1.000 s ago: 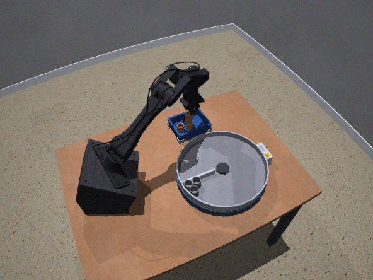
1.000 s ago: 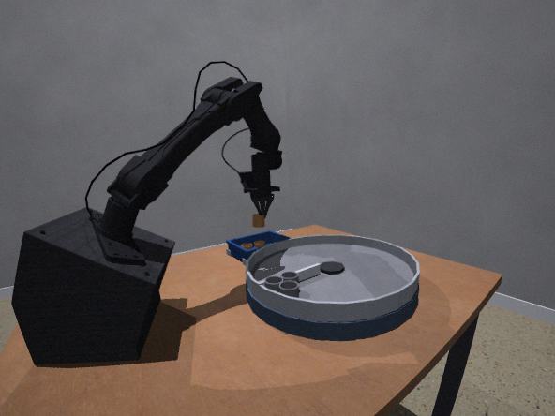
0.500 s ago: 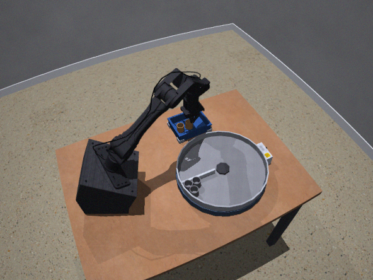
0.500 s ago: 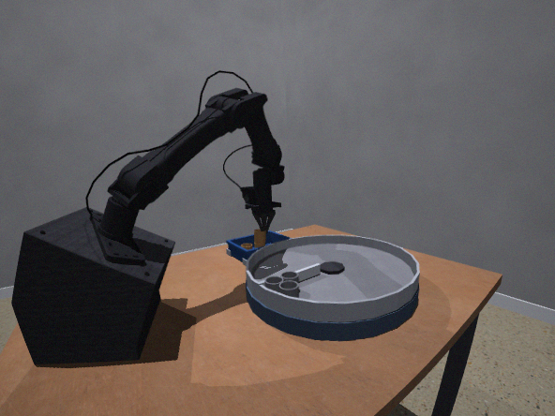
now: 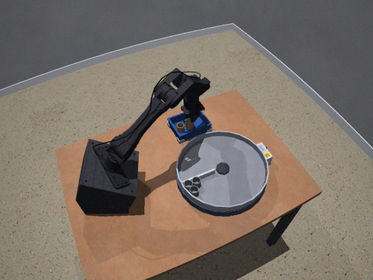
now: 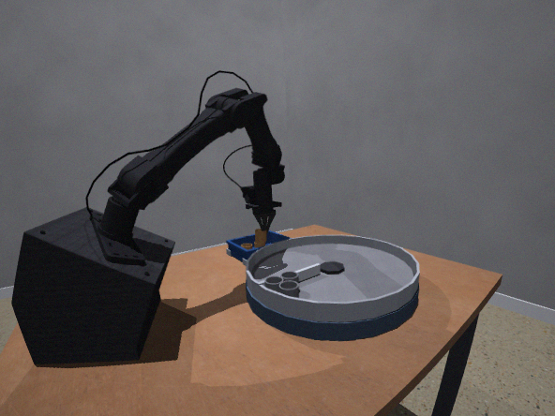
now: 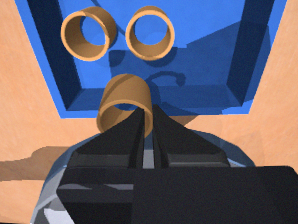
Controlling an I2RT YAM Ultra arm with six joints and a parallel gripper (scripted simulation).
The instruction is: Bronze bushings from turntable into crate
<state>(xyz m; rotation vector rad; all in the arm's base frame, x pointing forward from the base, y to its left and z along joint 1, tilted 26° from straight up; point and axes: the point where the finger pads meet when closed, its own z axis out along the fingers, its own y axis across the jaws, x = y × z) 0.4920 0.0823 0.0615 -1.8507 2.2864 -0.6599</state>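
The hand (image 5: pixel 193 120) (image 6: pixel 265 228) (image 7: pixel 148 111) is clenched on the wall of a bronze bushing (image 5: pixel 189 122) (image 6: pixel 261 235) (image 7: pixel 126 91), and here it is, low over the blue crate (image 5: pixel 189 135) (image 6: pixel 239 253) (image 7: pixel 251 50)! The held bushing leans a touch in the wrist view, close to the crate's turntable-side wall; whether its foot touches the floor, one can't tell.

Two other bronze bushings (image 5: pixel 180 127) (image 6: pixel 247 245) (image 7: pixel 112 27) are already inside, and the steel bushings (image 5: pixel 195 193) (image 6: pixel 291 291) sit grouped on the turntable (image 5: pixel 239 180) (image 6: pixel 370 308) (image 7: pixel 55 175), right where they belong. The crate looks level between its white corner guides (image 5: pixel 181 140) (image 6: pixel 246 261).

Now for the delicate bit: ease straight down, keep off that near wall, and let the base settle before parting the fingers. Open only slightly, then lift vertically; a fingertip snagging the bore could drag the bushing into the wall and shove the crate from its guides.

The claw (image 5: pixel 193 121) (image 6: pixel 264 229) (image 7: pixel 148 111) has lowered its bronze bushing (image 5: pixel 189 123) (image 6: pixel 260 237) (image 7: pixel 127 92) towards the crate (image 5: pixel 201 130) (image 6: pixel 237 250) (image 7: pixel 202 65).
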